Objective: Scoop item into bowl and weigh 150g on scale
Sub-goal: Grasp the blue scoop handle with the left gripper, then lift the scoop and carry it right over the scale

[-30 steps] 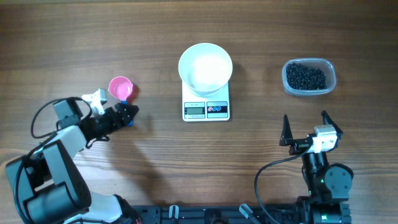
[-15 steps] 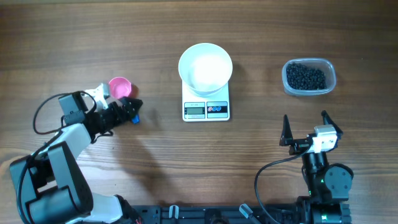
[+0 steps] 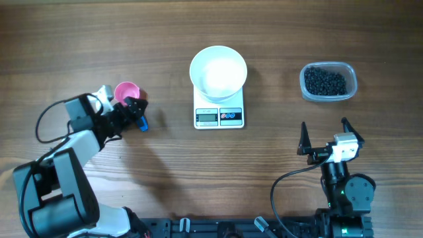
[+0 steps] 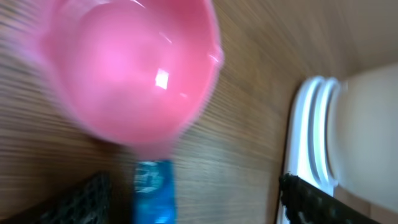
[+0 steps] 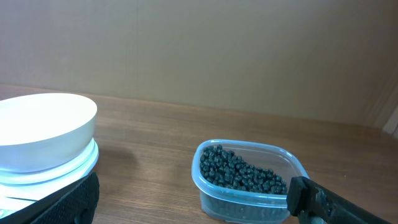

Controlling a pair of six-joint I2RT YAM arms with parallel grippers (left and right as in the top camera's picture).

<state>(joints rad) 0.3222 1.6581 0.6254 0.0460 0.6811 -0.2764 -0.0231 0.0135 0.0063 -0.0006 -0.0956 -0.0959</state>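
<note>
While the left gripper (image 3: pixel 138 112) hangs wide open at the pink scoop (image 3: pixel 126 91), gripping nothing, the right gripper (image 3: pixel 324 137) waits open, empty. Bowl (image 3: pixel 218 71) sits on the scale (image 3: pixel 219 116); beads (image 3: pixel 324 81) lie in the tub (image 3: pixel 354 80). Risk: closing jaws could nudge the light scoop aside, missing it.

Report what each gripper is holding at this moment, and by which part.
Nothing is held. The left gripper is open right at the pink scoop, with its fingers not closed on it. The right gripper is open with nothing between its fingers.
</note>
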